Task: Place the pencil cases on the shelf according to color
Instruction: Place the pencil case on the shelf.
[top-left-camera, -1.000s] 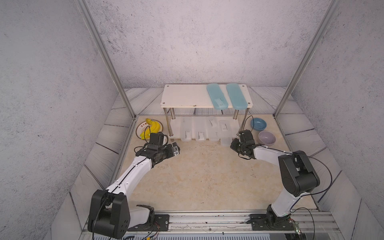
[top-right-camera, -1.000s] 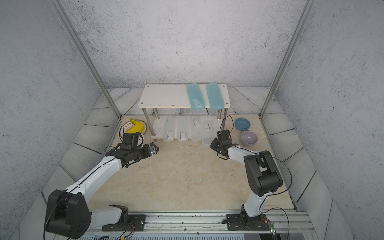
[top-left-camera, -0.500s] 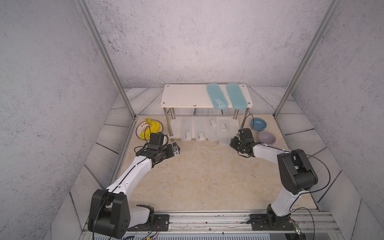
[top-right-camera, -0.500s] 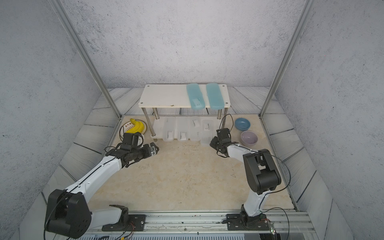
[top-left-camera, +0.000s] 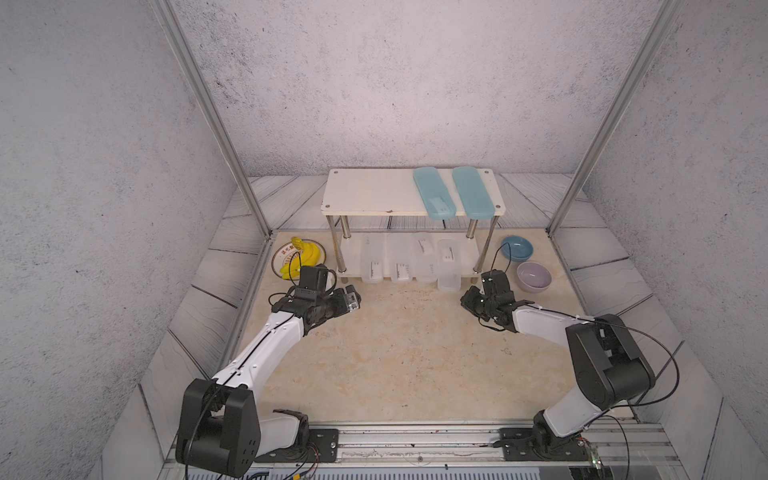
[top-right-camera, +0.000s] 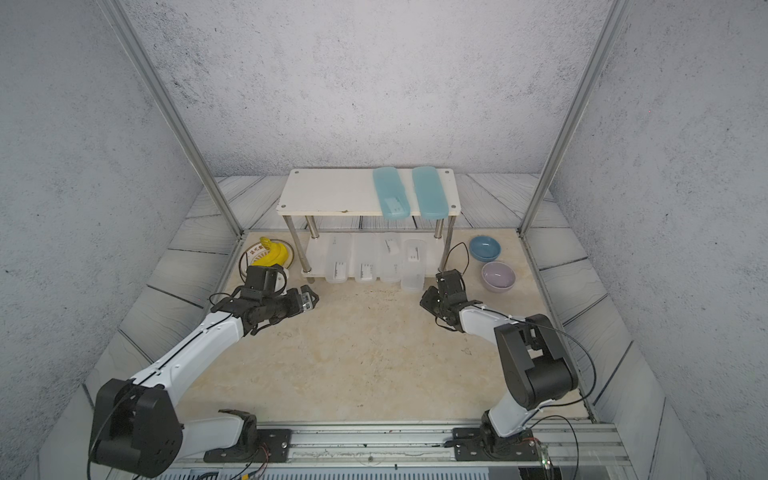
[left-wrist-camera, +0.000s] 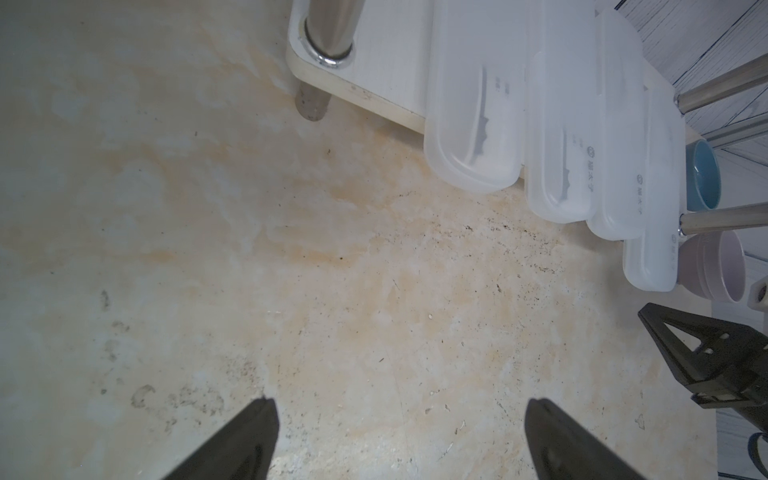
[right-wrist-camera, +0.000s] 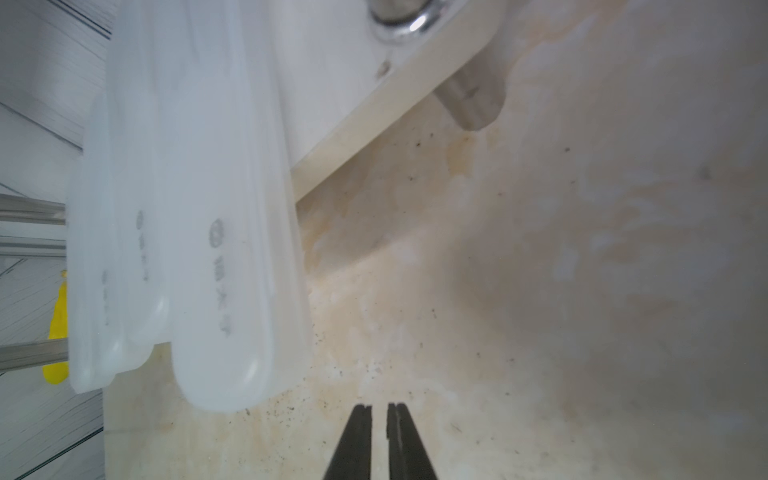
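Not much has shifted over the last second on our end: the left arm sits pretty much where it was, and the right one has moved back a little toward its base. Nearest to us, our left gripper (left-wrist-camera: 401, 405) is spread wide with nothing in it. It's well above the table (top-left-camera: 395, 361), a bit in front of the left front leg (left-wrist-camera: 328, 33) of the shelf (top-left-camera: 365, 193). Our right gripper (right-wrist-camera: 379, 407) is pinched closed on nothing, with just a sliver between the tips. It sits right beside the near end of the right-end case (right-wrist-camera: 224, 291), and as far as we can tell it's not touching it. The lilac bowl (top-left-camera: 534, 276) is just to its right. Going further back, the four clear cases (top-left-camera: 401, 266) lie side by side on the lower board (left-wrist-camera: 386, 62). Their near ends hang over its front edge, and the right-end case pokes out the most. The blue bowl (top-left-camera: 516, 248) is on the table right of the shelf, and the bananas (top-left-camera: 301, 257) are on a plate (top-left-camera: 277, 259) to the left. Farthest away, both teal cases (top-left-camera: 432, 197) lie next to each other on the right part of the top board, with their near ends slightly past the front edge.
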